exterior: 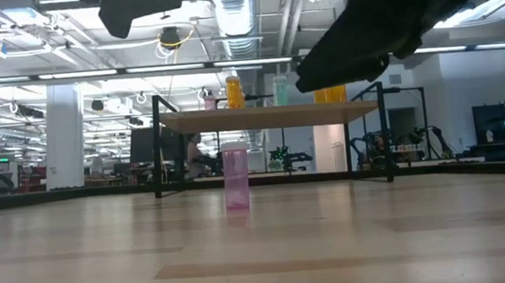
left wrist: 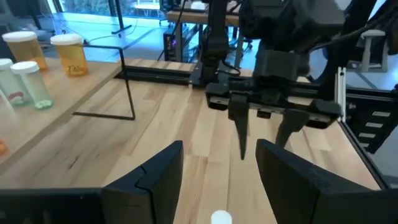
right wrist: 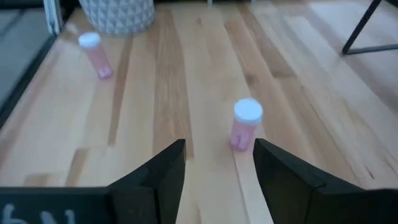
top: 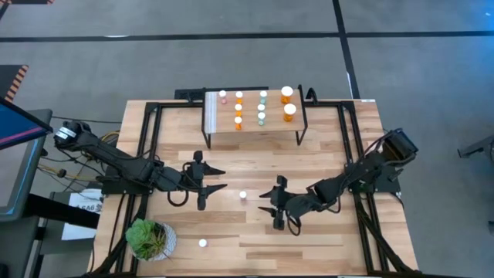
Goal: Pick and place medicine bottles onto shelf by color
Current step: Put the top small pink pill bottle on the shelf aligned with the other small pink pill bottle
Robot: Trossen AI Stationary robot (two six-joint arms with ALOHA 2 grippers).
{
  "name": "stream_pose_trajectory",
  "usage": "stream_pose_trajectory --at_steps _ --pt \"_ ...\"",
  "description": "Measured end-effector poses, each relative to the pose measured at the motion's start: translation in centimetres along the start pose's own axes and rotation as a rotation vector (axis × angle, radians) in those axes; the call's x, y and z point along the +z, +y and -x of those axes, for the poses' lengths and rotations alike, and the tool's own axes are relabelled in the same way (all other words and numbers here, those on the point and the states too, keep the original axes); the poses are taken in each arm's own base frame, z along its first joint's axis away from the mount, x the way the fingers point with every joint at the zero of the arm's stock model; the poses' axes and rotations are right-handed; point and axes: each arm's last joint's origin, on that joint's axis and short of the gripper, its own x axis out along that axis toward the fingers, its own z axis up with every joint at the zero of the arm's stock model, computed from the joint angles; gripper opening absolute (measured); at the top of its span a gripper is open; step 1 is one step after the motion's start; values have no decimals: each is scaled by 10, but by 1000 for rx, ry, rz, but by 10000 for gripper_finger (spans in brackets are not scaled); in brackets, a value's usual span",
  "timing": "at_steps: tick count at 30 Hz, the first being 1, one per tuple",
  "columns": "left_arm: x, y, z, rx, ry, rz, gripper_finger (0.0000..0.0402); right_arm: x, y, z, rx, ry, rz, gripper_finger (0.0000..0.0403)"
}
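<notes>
The right gripper (top: pixel 270 209) is held low over the table (top: pixel 324 239), its jaws parted and nothing gripped. A pink bottle (right wrist: pixel 246 125) with a white cap is seen just ahead of its fingertips (right wrist: pixel 171 157), upright on the wood and untouched (the gap between the fingers is wider than the bottle). From above, this bottle (top: pixel 242 195) is placed between the two grippers, nearer the right one.

The left gripper (top: pixel 216 179) is held on the opposite side of that bottle, pointed towards the right gripper, jaws likewise parted and empty. In the left wrist view only the bottle's white cap (left wrist: pixel 221 218) is shown, just below and between the left fingers (left wrist: pixel 149 180).

A second pink bottle (right wrist: pixel 94 53) is found farther ahead of the right gripper, well apart from it, near a potted plant (top: pixel 149 238).

The shelf (top: pixel 224 139) is set well beyond both grippers at the table's far edge. On it, bottles are stood in rows: pink (top: pixel 223 96), orange (top: pixel 238 108), pale green (top: pixel 262 106) and two wider orange ones (top: pixel 288 103).
</notes>
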Motion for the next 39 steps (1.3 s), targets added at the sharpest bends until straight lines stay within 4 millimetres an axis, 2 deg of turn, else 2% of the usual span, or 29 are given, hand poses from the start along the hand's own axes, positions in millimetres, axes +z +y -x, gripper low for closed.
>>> stream_pose_trajectory --at_steps 7,16,31,39 --pt "3 0 0 0 -25 13 190 -12 -9 -11 -16 -24 -23 211" --pt "3 1 0 0 -21 11 190 -38 -18 -52 -7 16 -42 211" --pt "2 1 0 0 -18 9 190 -37 -22 -93 -28 38 -81 210" --pt "2 1 0 0 -19 9 190 -35 -25 -96 -42 42 -89 210"
